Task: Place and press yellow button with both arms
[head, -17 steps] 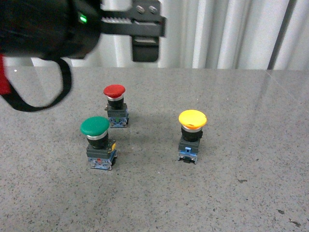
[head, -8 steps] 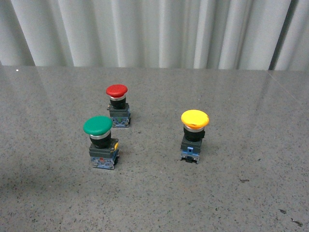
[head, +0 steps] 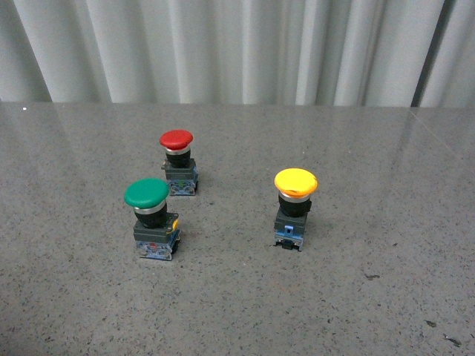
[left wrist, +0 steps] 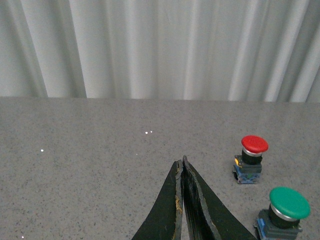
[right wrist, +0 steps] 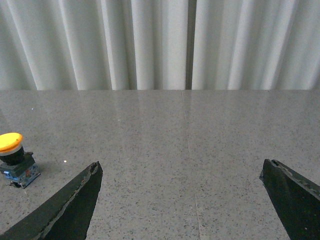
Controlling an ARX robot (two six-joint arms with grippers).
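Sitting upright, yellow button [head: 294,211] is well right of green button [head: 151,215] and red button [head: 178,159]. Probably light, rigid, tippy, so grab the base block, not the slick cap. Right now left gripper [left wrist: 181,162] is pressed together, right gripper [right wrist: 181,164] spread wide

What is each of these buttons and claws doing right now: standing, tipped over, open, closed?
yellow button: upright, nothing touching it.
green button: upright, untouched.
red button: upright, untouched.
left gripper: shut, holding nothing.
right gripper: open wide, holding nothing.
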